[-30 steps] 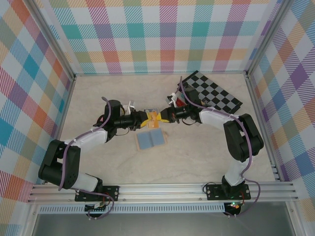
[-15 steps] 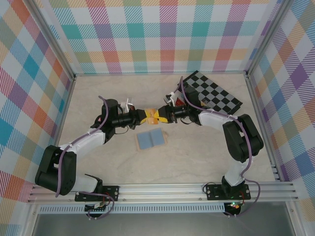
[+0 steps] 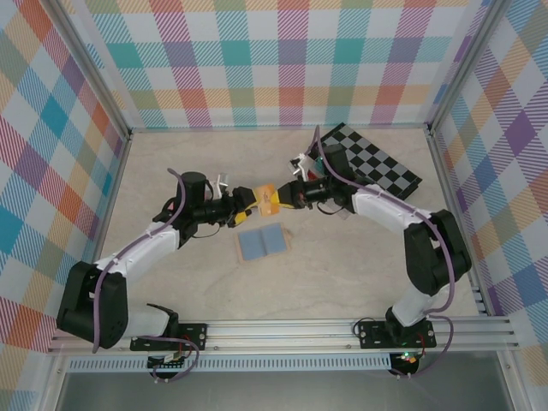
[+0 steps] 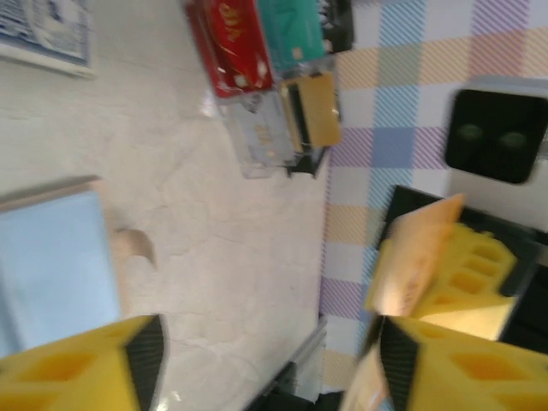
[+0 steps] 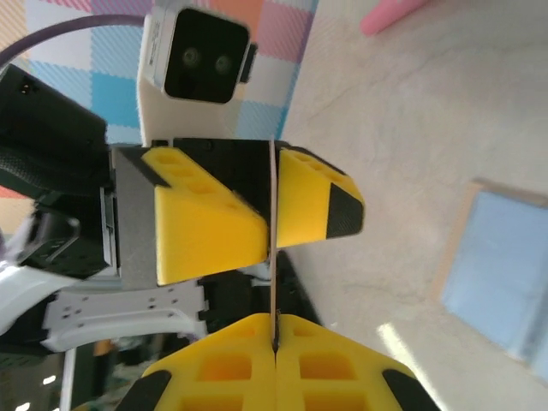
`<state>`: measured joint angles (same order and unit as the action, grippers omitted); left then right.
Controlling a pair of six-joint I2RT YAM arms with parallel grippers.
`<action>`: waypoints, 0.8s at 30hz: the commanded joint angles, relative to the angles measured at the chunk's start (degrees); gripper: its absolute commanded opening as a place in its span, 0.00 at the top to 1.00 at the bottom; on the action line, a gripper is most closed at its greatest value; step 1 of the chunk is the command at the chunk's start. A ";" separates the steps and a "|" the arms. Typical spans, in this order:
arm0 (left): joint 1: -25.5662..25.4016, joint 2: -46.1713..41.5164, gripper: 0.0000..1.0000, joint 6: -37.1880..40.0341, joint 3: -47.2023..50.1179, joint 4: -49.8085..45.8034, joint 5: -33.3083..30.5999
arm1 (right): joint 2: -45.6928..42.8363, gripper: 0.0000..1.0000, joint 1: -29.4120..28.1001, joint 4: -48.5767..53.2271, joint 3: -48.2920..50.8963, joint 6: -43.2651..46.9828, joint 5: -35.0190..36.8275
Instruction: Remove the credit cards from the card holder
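Note:
The card holder [image 3: 262, 243] lies open on the table, blue-grey lining up, its tan tab [image 4: 133, 248] at one side. One yellow credit card [image 3: 266, 199] hangs in the air just beyond it. My right gripper [image 3: 276, 199] is shut on that card, which shows edge-on [image 5: 273, 248] between its pads in the right wrist view. My left gripper [image 3: 247, 206] faces it from the left, open, its fingers [image 5: 205, 223] on either side of the card's free end. In the left wrist view the card [image 4: 419, 257] sits past the wide-apart jaws of that left gripper [image 4: 270, 351].
A clear rack of coloured cards [image 4: 265, 77] stands behind the right gripper, next to a black-and-white chequered board [image 3: 372, 163]. A blue patterned pack [image 4: 43, 30] lies near the wallet. Checked walls close in the table on three sides.
The left gripper has opened and drawn back a little to the left. The yellow card stays in the right gripper, which has shifted slightly up and right.

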<state>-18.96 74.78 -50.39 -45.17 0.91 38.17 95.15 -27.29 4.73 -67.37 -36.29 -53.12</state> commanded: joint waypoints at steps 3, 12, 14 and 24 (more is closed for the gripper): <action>0.66 -2.99 0.15 11.39 -6.28 -26.32 -14.99 | -4.91 1.00 3.15 26.39 -8.63 22.47 18.57; 1.03 -3.56 0.01 16.71 -8.79 -37.48 -27.77 | -8.75 1.00 4.71 41.22 -14.14 44.99 48.73; 1.12 -3.42 0.00 17.62 -9.04 -38.39 -29.41 | -8.46 1.00 6.28 42.66 -14.39 48.39 49.30; 1.21 -2.27 0.00 19.12 -9.90 -39.71 -31.63 | -4.99 1.00 9.28 42.80 -16.41 60.38 58.00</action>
<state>-18.59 72.47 -32.88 -53.52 -36.95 7.94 88.49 -19.05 46.48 -80.88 17.93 1.67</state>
